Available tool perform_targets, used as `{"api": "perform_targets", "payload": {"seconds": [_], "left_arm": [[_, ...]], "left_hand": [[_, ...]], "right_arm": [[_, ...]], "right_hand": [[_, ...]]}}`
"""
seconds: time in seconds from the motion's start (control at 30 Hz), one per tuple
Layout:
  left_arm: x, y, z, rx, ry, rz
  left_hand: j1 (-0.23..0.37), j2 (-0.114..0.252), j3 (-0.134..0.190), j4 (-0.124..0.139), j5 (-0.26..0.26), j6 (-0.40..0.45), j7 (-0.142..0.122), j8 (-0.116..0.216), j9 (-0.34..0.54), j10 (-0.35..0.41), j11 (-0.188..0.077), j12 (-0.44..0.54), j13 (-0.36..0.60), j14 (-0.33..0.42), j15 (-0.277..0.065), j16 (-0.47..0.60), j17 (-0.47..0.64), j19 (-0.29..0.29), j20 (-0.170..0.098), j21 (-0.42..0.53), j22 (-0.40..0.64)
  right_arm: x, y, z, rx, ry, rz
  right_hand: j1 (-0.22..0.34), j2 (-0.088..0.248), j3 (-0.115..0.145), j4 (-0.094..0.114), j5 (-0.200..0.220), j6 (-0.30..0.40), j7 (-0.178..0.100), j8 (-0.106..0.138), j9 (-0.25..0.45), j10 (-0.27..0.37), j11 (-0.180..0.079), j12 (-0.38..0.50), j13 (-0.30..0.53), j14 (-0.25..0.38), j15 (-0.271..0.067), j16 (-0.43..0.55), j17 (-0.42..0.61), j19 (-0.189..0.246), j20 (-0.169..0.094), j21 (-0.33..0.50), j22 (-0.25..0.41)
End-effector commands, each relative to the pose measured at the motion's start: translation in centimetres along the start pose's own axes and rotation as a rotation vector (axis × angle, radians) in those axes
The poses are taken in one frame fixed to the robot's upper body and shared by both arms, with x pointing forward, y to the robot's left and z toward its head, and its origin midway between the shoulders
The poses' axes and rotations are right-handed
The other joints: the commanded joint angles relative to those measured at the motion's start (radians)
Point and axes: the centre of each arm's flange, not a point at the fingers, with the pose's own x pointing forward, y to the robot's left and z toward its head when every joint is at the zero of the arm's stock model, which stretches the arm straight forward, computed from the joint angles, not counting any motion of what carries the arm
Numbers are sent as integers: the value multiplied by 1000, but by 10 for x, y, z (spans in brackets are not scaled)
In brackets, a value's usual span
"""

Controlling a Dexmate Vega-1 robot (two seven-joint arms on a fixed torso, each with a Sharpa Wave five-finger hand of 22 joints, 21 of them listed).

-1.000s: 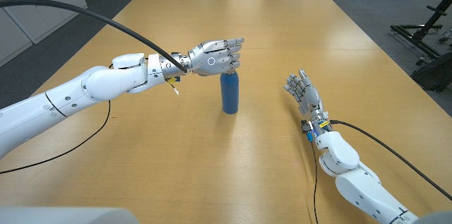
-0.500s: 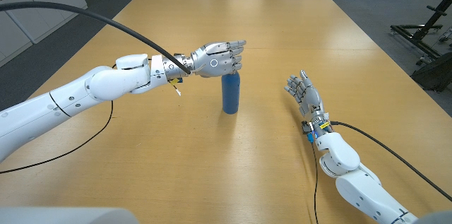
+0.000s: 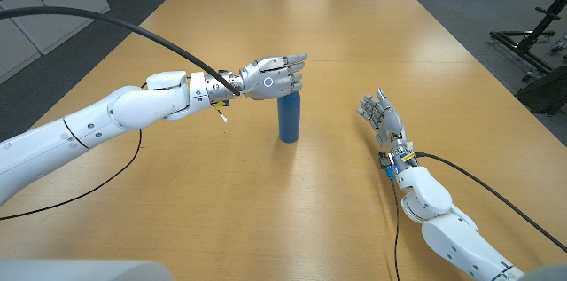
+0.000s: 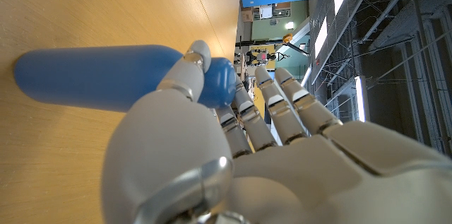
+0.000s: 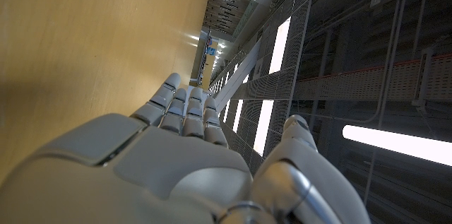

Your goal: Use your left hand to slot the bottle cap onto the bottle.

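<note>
- Right now I am looking at my left hand (image 3: 271,75) hovering over the top of the blue bottle (image 3: 289,118), with its fingers curled in toward the thumb.
- In the left wrist view the thumb (image 4: 185,77) is lying against the bottle (image 4: 99,77) just below its top, and the bottle cap (image 4: 217,83), the same blue, is showing between the thumb and the other fingers (image 4: 277,111).
- The hand is pinching the cap at the bottle's top end; I cannot tell whether the cap is already seated on the neck or just touching it.
- The bottle is standing upright on the wooden surface (image 3: 204,175), near its middle, directly under the left hand.
- My right hand (image 3: 382,117) is waiting well apart from the bottle, on the right side of the surface, standing on its edge with the fingers apart and pointing away from me, holding nothing.
- In the right wrist view those fingers (image 5: 185,105) are reaching along the bare wood (image 5: 85,47), slightly spread.
- A black cable (image 3: 115,19) is arching over the left arm, and thinner cables are lying on the surface beside both arms.
</note>
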Motion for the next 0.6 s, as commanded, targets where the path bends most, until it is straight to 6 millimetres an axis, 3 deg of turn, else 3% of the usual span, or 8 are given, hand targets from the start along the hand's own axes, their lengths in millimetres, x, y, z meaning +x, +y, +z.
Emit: {"api": "perform_targets", "payload": {"seconds": [0.03, 0.27, 0.6], "left_arm": [[-1, 0, 3, -4, 3, -5], [-1, 0, 1, -1, 6, -8], [1, 1, 0, 22, 2, -17]], "left_hand": [[-2, 15, 32, 27, 1, 27, -17, 4, 2, 24, -34, 2, 2, -2, -170, 0, 3, -6, -76, 0, 3], [-6, 7, 30, 28, 0, 16, -17, 2, 2, 13, -33, 0, 2, 1, -167, 1, 3, -6, -77, 0, 3], [-62, -35, 7, 40, -7, -43, -18, -14, 1, -60, -31, -9, 0, -25, -164, -4, 3, -9, -62, 2, 4]], "right_arm": [[-2, 1, -1, 0, 4, 0], [-2, 1, 0, -4, 1, 2], [-3, -1, -1, 2, -2, -4]], "right_hand": [[4, 10, -3, -3, 7, 10, 3, -1, 4, 4, -4, 4, 2, 7, 1, -2, 6, 8, 1, -6, 3], [4, 10, -3, -3, 7, 10, 2, -1, 4, 3, -2, 4, 2, 7, 1, -2, 6, 9, 1, -7, 3], [4, 10, -3, -3, 7, 10, 0, -1, 4, 3, -1, 4, 2, 6, 0, -3, 6, 10, 1, -8, 3]]}}
